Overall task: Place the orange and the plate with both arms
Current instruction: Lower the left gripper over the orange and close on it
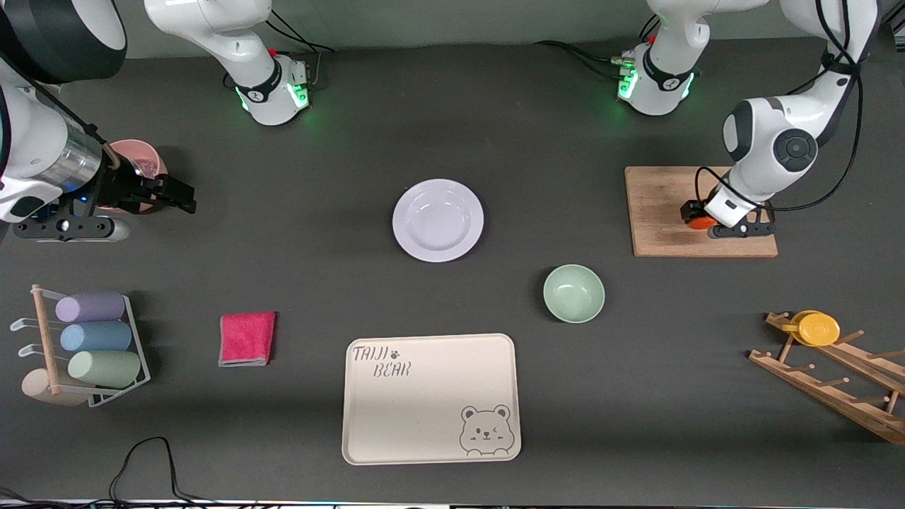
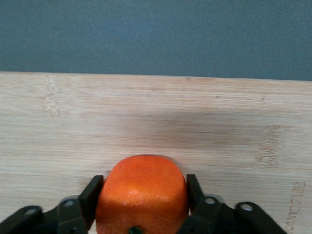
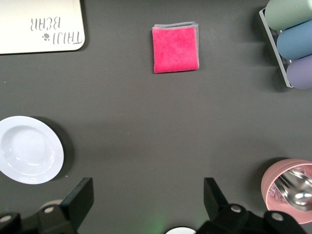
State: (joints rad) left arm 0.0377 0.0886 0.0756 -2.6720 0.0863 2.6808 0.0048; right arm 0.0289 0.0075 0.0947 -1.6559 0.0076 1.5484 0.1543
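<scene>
The orange [image 1: 701, 222] rests on a wooden cutting board [image 1: 661, 205] at the left arm's end of the table. My left gripper [image 1: 700, 220] is down on the board, closing on the orange. In the left wrist view the orange [image 2: 141, 192] fills the gap between both black fingers [image 2: 92, 195] of the left gripper [image 2: 144, 181]. The white plate [image 1: 438, 220] lies alone mid-table. My right gripper [image 1: 182, 198] hovers open and empty beside a pink cup, over the right arm's end of the table. The right wrist view shows that gripper [image 3: 147, 187] wide open, with the plate [image 3: 28, 149] off to one side.
A mint-green bowl [image 1: 573, 293] and a cream bear-printed tray [image 1: 430, 398] lie nearer the front camera than the plate. A pink cloth [image 1: 247, 338] and a rack of pastel cups [image 1: 92, 339] sit toward the right arm's end. The pink cup [image 1: 138, 159] holds a spoon. A wooden rack carries a yellow mug [image 1: 820, 329].
</scene>
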